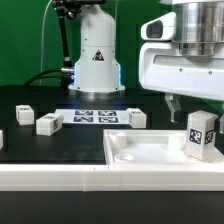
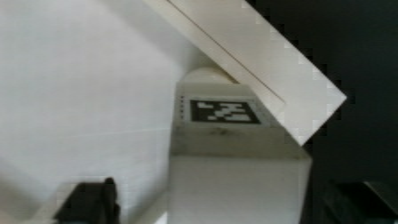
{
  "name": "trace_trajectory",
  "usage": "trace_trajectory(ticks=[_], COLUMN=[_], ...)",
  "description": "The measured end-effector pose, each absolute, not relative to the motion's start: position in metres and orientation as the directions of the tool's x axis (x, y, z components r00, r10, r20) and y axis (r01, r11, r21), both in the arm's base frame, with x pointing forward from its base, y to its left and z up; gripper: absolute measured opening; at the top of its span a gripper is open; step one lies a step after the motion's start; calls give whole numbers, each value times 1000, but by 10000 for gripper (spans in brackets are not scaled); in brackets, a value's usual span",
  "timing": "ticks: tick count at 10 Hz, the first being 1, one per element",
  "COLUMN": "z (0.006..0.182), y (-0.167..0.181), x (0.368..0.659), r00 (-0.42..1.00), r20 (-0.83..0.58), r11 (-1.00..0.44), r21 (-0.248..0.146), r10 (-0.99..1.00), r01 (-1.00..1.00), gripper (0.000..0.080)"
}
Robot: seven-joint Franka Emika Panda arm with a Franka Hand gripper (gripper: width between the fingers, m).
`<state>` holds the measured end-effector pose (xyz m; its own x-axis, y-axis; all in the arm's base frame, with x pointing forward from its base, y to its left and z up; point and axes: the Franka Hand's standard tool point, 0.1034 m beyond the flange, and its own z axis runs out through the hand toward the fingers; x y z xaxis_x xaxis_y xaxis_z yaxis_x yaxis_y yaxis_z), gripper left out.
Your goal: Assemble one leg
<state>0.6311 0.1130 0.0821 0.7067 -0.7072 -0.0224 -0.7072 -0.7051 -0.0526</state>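
A leg (image 1: 201, 135), a small white block with square tags, stands upright on the white panel (image 1: 140, 150) near its corner at the exterior view's right. My gripper (image 1: 190, 108) hangs right over the leg's top, with one dark finger (image 1: 172, 105) showing beside it. In the wrist view the leg (image 2: 228, 115) shows its tag and runs down between the two fingers (image 2: 89, 200). There is a gap between the leg and the finger, so the jaws stand open, astride the leg. The panel (image 2: 71, 100) fills the space beside it.
Four more legs lie on the black table: three at the exterior view's left (image 1: 23, 113) (image 1: 48, 123) and one near the middle (image 1: 135, 118). The marker board (image 1: 97, 116) lies in front of the robot base (image 1: 97, 60).
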Motion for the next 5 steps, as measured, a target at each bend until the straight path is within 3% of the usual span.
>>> trace_trajectory(ticks=[5], z=[83], y=[121], x=[630], r00=[977], r20=[0], r11=[-976], r21=[-55], r10=[-212], r01=[-212], gripper=[649])
